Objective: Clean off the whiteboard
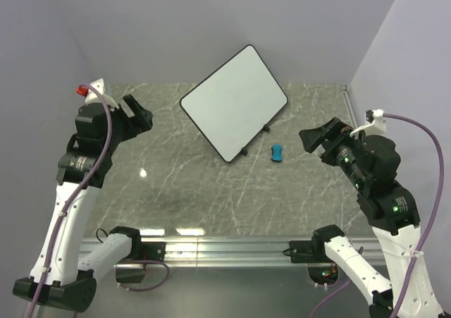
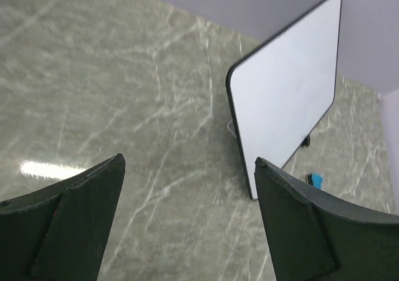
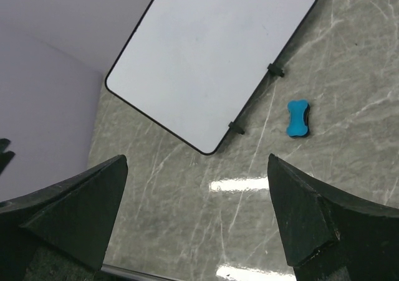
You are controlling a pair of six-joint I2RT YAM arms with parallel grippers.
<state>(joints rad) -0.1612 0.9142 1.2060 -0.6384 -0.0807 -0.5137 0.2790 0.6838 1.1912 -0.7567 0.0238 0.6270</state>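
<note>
whiteboard (image 1: 234,101) standing far centre | probably light, stiff, slippery: taking it by the frame edge | left gripper (image 2: 188,162), right gripper (image 3: 196,159): jaws standing wide, holding nothing

Plenty of open worktop (image 1: 211,198) between the arm bases and the whiteboard (image 1: 234,103), so that whole near half is an easy lane from either side. The board is the big obstacle: it stands propped at a slant in the far middle, and I can't tell how much room is left between it and the back wall (image 1: 211,22). A small blue eraser (image 1: 277,152) lies just beside its feet, on the right. The left gripper (image 2: 188,160) and right gripper (image 3: 196,157) hang spread wide, well apart from the board. The left wall (image 1: 35,50) and right wall (image 1: 416,64) box in the edges.
</note>
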